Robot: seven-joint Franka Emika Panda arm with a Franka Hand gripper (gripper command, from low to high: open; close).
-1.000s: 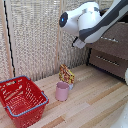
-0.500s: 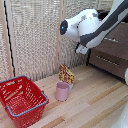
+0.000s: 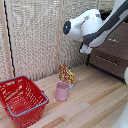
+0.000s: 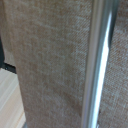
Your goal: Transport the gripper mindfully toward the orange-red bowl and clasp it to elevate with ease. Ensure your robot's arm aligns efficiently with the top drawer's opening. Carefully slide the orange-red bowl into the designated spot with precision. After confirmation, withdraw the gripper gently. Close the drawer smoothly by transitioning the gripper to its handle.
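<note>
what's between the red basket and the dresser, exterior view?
In the exterior view, the pink cup and a small yellow-red packet just behind it stand on the wooden floor between the red basket and the dresser. Bare floor otherwise.

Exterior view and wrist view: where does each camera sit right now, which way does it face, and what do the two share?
Exterior view: off the arm, raised, looking down across the wooden floor at the woven screen; it shows the red wire basket, pink cup and brown dresser, plus the robot's arm. The pincer's fingers cannot be made out.
Wrist view: on the wrist, close to the brown dresser and its metal handle; nothing of the robot shows.
Shared: the dresser and a strip of the wooden floor.
</note>
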